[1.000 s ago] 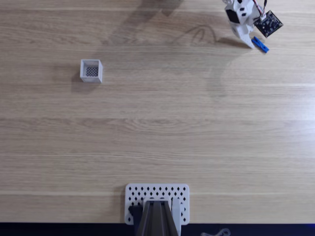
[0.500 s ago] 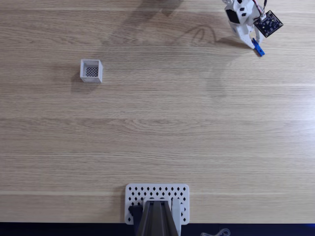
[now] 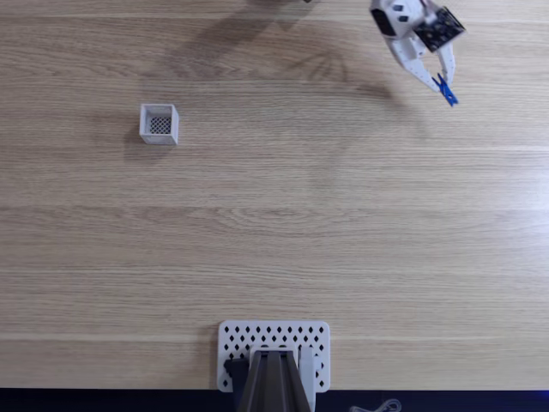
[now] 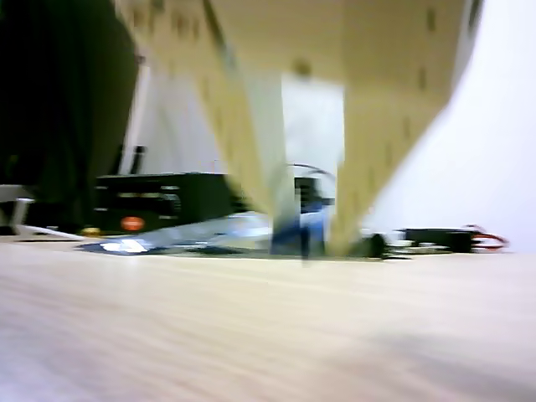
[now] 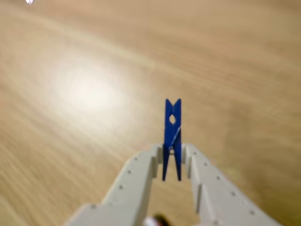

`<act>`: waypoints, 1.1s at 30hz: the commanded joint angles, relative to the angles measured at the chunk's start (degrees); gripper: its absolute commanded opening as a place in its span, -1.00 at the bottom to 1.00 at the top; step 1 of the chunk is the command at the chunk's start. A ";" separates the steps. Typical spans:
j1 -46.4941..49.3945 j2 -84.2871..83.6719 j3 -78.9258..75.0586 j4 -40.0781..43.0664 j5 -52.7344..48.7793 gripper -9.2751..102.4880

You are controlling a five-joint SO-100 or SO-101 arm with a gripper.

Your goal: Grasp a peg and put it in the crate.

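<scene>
Pale wood-grain tabletop point(image 3: 343, 215) spreads under everything, streaked lengthwise and lit with a soft glare. Near its far right corner in the fixed view, the white two-finger gripper point(image 3: 444, 84) is pinched nearly closed on the small bright-blue clothes-peg point(image 3: 446, 89), its tips pressing the peg from both sides. In the wrist view the gripper point(image 5: 172, 157) clamps the lower half of the peg point(image 5: 172, 127), whose notched end sticks out beyond the fingertips above the wood. The blurred other view puts the peg point(image 4: 299, 230) between the two pale fingers, low over the tabletop, though whether it touches the wood cannot be told.

Well apart from the gripper, across the table toward the left of the fixed view, stands the small white square open-topped crate point(image 3: 159, 124) with its dark perforated mesh bottom. Farthest from the gripper, at the near edge, lies a flat white plate with diamond holes point(image 3: 274, 339), with a dark grey mount point(image 3: 273, 386) on it.
</scene>
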 commanded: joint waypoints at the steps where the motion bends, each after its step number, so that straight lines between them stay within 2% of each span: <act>1: 6.77 12.57 0.70 -4.57 -0.53 -0.85; 10: 27.16 18.72 7.65 -15.73 -0.70 -0.85; 16: 39.73 18.81 15.29 -28.39 -1.32 -0.85; 22: 54.40 18.02 22.85 -38.41 -11.69 -0.85; 28: 66.36 17.67 26.02 -40.96 -19.86 -0.84; 33: 71.98 13.36 24.61 -40.96 -21.71 -0.84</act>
